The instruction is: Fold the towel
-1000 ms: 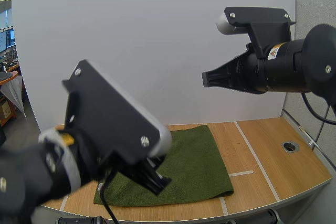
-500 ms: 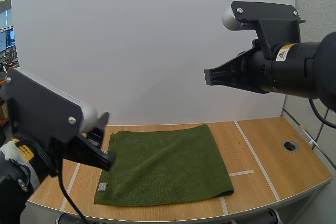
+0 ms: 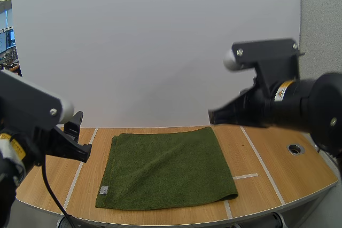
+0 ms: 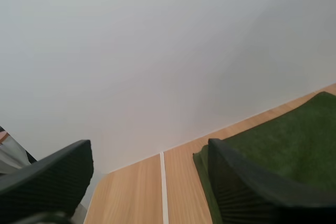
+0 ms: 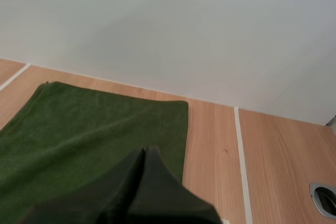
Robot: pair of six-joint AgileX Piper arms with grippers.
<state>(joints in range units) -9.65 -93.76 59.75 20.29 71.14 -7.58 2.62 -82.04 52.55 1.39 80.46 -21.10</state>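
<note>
Towel (image 3: 165, 168): dark green terry with a nappy pile, roughly rectangular. It lies flat on the wooden table (image 3: 270, 150) between the two arms. There is a small pale label (image 3: 104, 189) at its near-left corner. The near edge looks thick and rounded, possibly a fold; this cannot be confirmed.

Left gripper (image 3: 80, 138): hovers above the table just off the towel's left edge, fingers spread wide with ribbed faces opposed and nothing between them. Judgement: it is not lined up to take that edge or a corner.

Right gripper (image 5: 145, 153): raised over the towel's right side, fingers pressed together into one wedge, empty. It would have to spread before any grasp.

The cloth looks limp, so a lifted edge will likely sag.
</note>
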